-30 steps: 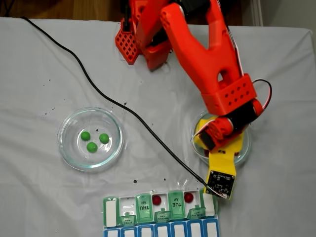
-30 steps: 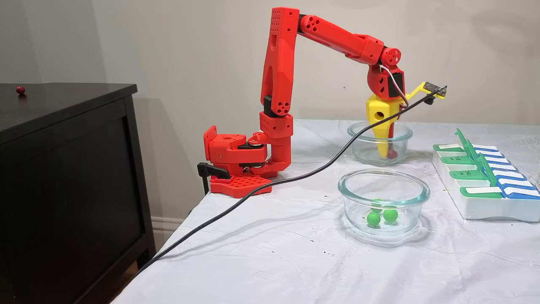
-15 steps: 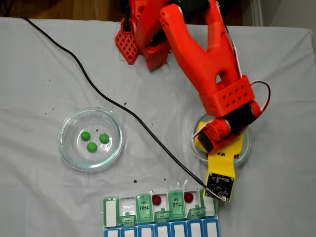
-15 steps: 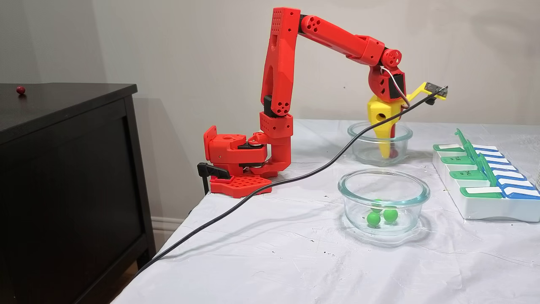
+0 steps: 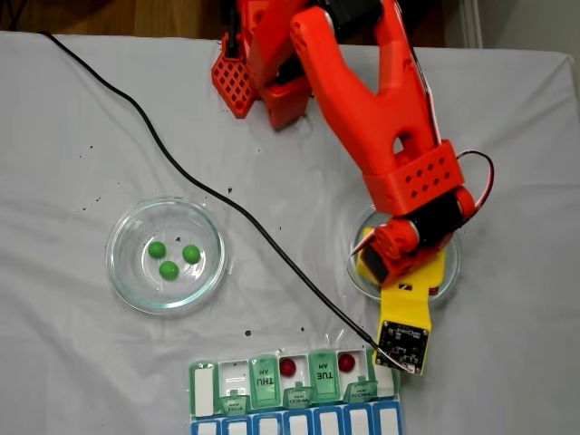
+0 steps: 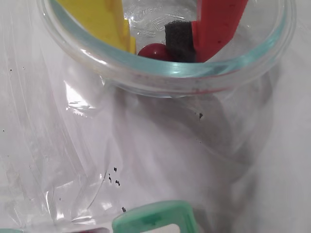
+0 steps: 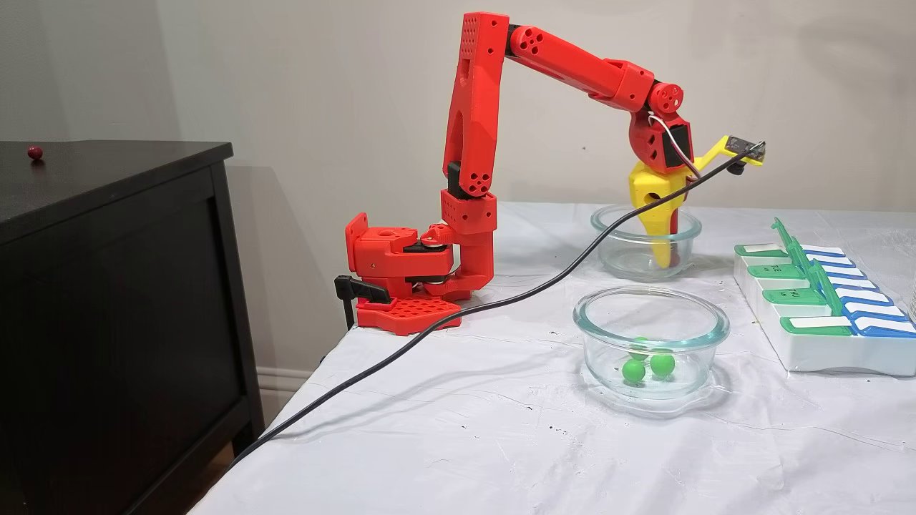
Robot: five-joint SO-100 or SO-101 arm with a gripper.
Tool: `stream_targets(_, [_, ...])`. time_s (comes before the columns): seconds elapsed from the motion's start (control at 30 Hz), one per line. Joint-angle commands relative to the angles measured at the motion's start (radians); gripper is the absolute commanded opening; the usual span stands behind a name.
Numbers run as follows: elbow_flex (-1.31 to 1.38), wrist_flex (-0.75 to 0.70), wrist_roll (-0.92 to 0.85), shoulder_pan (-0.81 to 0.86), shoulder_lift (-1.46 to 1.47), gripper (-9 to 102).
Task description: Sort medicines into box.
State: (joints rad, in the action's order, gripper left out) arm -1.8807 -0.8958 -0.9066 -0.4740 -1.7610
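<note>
I see my gripper [image 6: 158, 46] down inside the glass dish [image 6: 160, 73] in the wrist view, its yellow finger [image 6: 104, 22] and the red one's black pad [image 6: 179, 41] closing around a dark red pill [image 6: 153, 51]. In the fixed view from above, that dish sits at about 4 o'clock, three green pills [image 5: 170, 258] lie in the other dish [image 5: 127, 281] at 9 o'clock, and the box [image 5: 204, 390] at 6 o'clock holds two red pills [image 5: 288, 366].

A home room: dark wooden cabinet [image 7: 114, 236], baseboard [image 7: 286, 375], cloth-covered table [image 7: 465, 429].
</note>
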Motion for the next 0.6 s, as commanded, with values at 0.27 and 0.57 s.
stream_targets(0.27, [0.080, 0.035, -0.021, 0.028, -0.017, 0])
stream_targets(0.57, [0.046, -0.044, 0.097, -0.046, -0.135, 0])
